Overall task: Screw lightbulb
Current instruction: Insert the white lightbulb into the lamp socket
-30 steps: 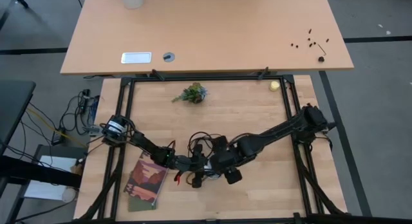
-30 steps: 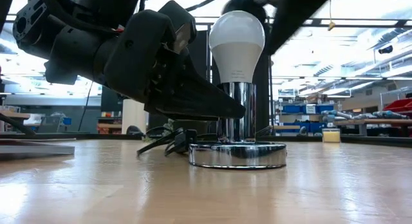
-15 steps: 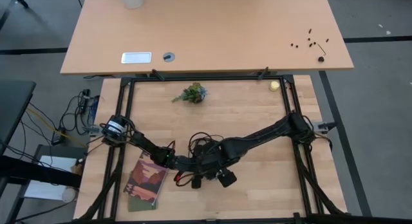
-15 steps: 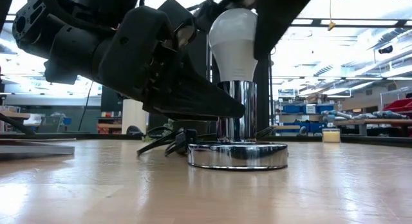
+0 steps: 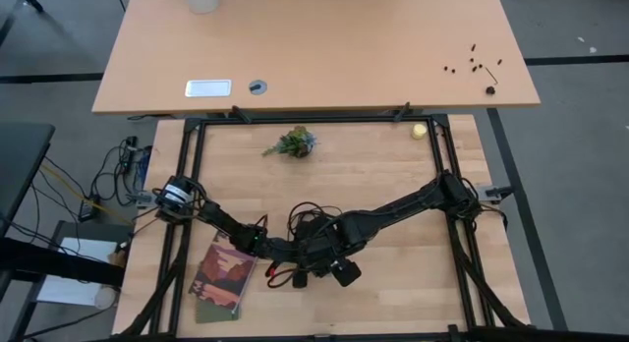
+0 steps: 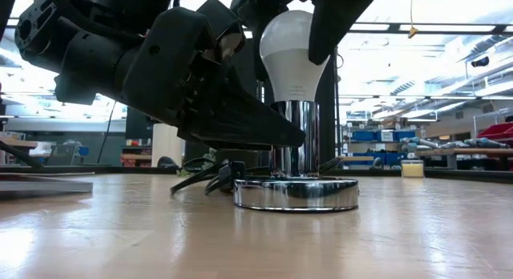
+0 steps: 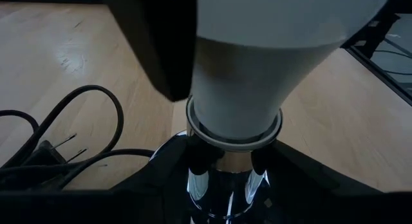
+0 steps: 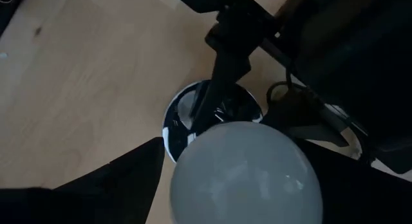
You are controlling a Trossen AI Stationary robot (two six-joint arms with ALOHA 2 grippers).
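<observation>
Lightbulb (image 6: pixel 295 56): upright in the chrome lamp stem (image 6: pixel 293 139), mid-bench, near side.
Handling: probably light, smooth, breakable; hold it round the widest part.
Right pincer (image 8: pixel 238 185): wide, fingers astride the globe.
Left pincer (image 7: pixel 225 169): clamping the stem below the bulb.

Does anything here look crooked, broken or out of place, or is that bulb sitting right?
Nothing stands out. The lightbulb stands upright in the chrome lamp stem on its round base. The left gripper is around the stem; the right gripper straddles the bulb's top. A loose black cord lies beside the base.
</observation>
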